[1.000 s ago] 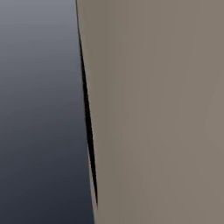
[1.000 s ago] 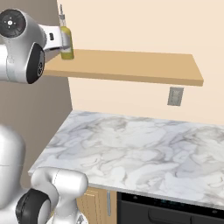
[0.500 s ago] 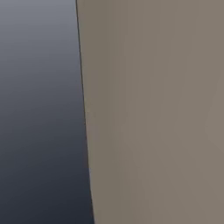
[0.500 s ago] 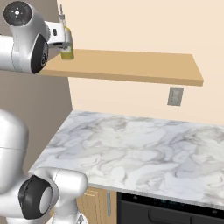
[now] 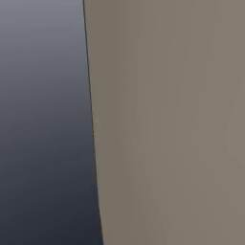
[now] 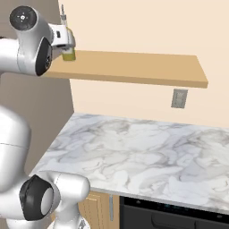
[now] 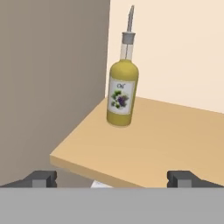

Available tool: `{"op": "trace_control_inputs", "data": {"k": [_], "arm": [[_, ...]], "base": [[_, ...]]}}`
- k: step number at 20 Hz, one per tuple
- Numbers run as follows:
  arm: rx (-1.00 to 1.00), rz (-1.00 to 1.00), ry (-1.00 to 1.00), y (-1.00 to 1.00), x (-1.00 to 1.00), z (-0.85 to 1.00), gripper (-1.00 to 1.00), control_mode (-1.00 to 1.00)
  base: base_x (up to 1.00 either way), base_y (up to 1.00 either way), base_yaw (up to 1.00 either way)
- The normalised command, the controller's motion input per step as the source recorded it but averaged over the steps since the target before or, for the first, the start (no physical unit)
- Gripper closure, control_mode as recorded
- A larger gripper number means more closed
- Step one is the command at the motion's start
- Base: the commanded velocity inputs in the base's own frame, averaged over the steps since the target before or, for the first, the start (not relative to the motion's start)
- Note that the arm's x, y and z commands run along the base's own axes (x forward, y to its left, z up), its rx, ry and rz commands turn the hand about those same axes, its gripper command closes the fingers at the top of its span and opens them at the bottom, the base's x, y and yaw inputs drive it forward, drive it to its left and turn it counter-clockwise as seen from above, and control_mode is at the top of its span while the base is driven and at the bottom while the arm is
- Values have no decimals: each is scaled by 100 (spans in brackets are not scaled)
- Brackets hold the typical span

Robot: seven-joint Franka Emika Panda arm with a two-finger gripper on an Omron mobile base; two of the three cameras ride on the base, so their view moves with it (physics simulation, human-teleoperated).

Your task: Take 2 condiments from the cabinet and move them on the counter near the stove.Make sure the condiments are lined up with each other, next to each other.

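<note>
In the hand view the two dark fingers (image 7: 43,178) stand wide apart at the bottom edge, spread open with nothing between them, and the gripper (image 7: 117,178) is level with the front edge of the wooden shelf (image 7: 175,144). Beyond that edge, apart from the fingers, a yellow bottle (image 7: 122,94) stands upright on the shelf near its left end, close to the corner where a grey-brown side wall (image 7: 52,78) meets the cream back wall (image 7: 183,48). The bottle has a white label with a small picture on it and a thin pourer on top. In the right base view the white arm (image 6: 31,49) reaches up to the left end of the shelf, and the bottle shows just past the hand, partly hidden by it. Below the shelf lies the white marble surface (image 6: 143,156) with grey veins, with a dark stove front (image 6: 174,219) under its near edge. A grey wall outlet (image 6: 179,98) sits on the back wall between shelf and surface.
</note>
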Motion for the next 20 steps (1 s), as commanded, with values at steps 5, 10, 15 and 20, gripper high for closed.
{"op": "trace_control_inputs", "data": {"k": [5, 10, 15, 20], "arm": [[1, 5, 0, 13, 35, -8, -100, -100], [2, 5, 4, 9, 36, -3, -100, -100], [1, 2, 0, 4, 29, 0, -100, -100], [0, 0, 1, 5, 29, 0, -100, -100]], "base": [[0, 0, 0], [0, 0, 0], [0, 0, 0], [0, 0, 0]]}}
